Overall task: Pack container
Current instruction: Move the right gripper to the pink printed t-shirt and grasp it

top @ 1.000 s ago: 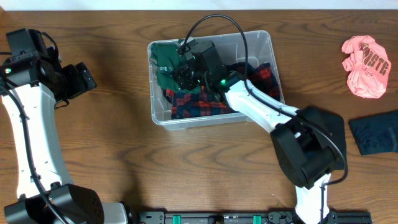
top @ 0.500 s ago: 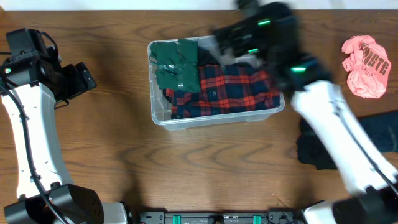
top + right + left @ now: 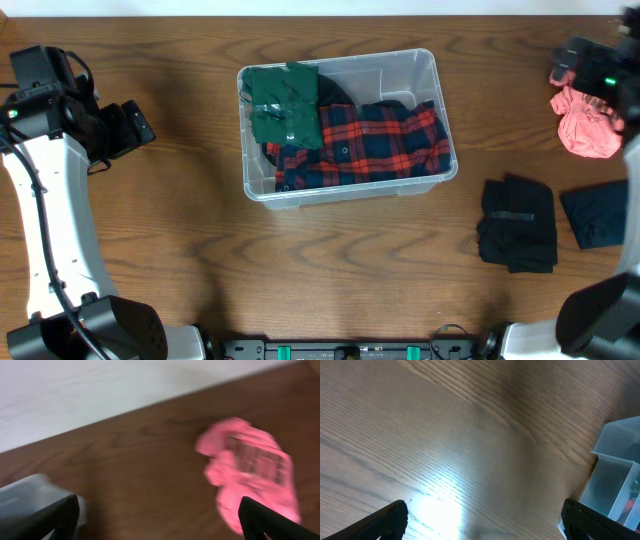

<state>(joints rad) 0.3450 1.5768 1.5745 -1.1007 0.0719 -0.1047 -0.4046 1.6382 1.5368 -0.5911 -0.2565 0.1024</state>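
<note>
At the table's (image 3: 200,230) far right, my right gripper (image 3: 160,521) hangs spread wide near the pink garment (image 3: 250,472) — soft, limp, prob. best pinched at a bunched fold, then into the container (image 3: 388,80).

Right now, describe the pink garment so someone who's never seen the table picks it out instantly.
From the container mid-table, look right, where three garments lie loose on the wood. The pink garment is the one farthest back, by the far right corner. Its neighbours, the black garment and the dark blue garment, are dark; it alone is bright pink, crumpled, with printed lettering.
</note>
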